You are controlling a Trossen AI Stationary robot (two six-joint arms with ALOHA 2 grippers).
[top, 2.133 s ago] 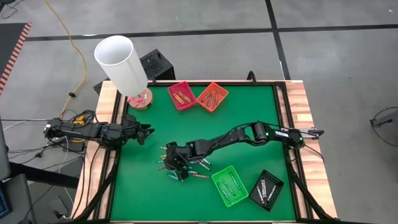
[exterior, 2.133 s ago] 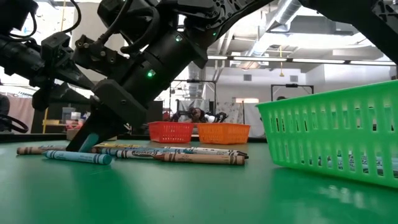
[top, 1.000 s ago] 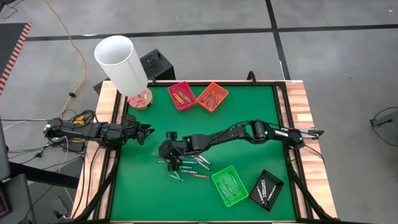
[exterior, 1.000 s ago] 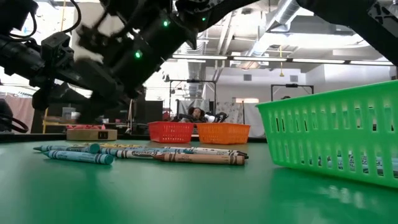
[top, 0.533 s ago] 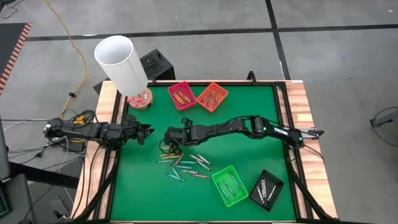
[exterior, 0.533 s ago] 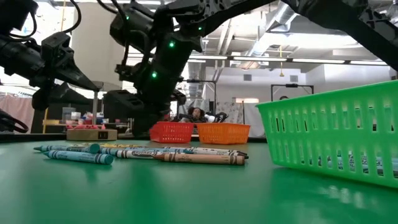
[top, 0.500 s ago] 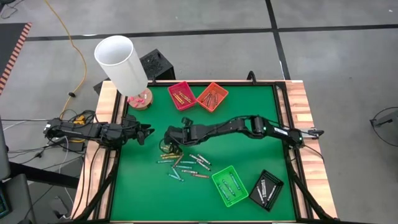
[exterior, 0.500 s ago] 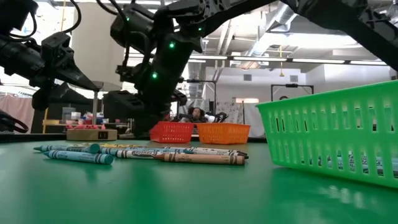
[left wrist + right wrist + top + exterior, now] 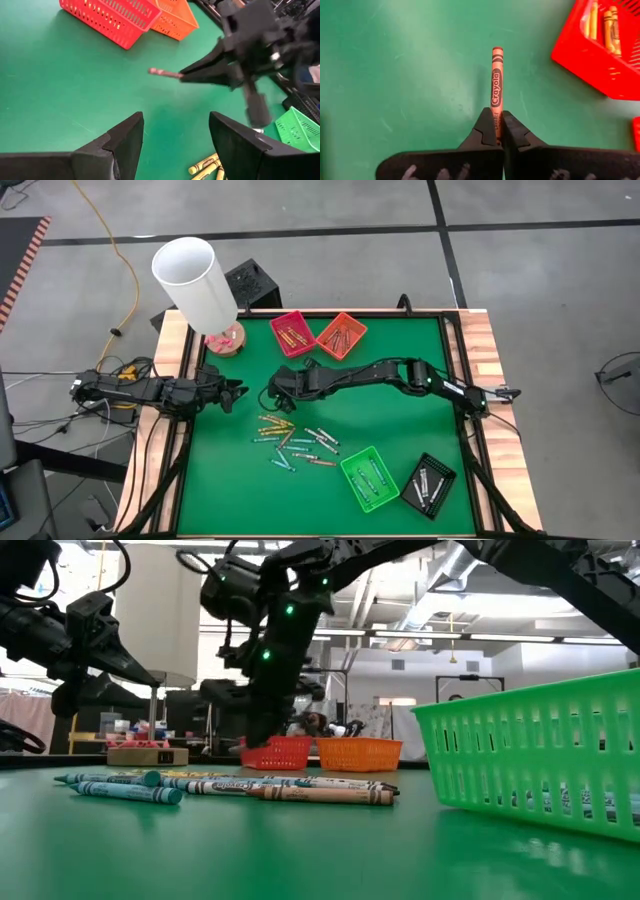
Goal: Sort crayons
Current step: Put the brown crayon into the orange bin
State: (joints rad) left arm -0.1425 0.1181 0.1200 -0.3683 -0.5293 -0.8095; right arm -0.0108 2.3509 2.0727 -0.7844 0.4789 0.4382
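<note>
While the loose crayons (image 9: 295, 442) are lying mid-bench, we are watching the right hand (image 9: 496, 131), closed tight on one red-brown crayon (image 9: 496, 82), hanging above the green bench (image 9: 400, 380) near the red tray (image 9: 292, 333). We are judging this the carrying step; the next move calls for reaching over the orange tray and letting go. Red, orange (image 9: 341, 335), green (image 9: 370, 479) and black (image 9: 428, 485) trays are each holding several crayons. The left hand (image 9: 175, 145) is waiting open at the bench's edge.

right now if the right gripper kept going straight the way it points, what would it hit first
Probably bare green mat. The right gripper, shut on a red-brown crayon, points past the red tray, which sits off to one side of that line. Depth is unclear, so the tray's corner might come close.
</note>
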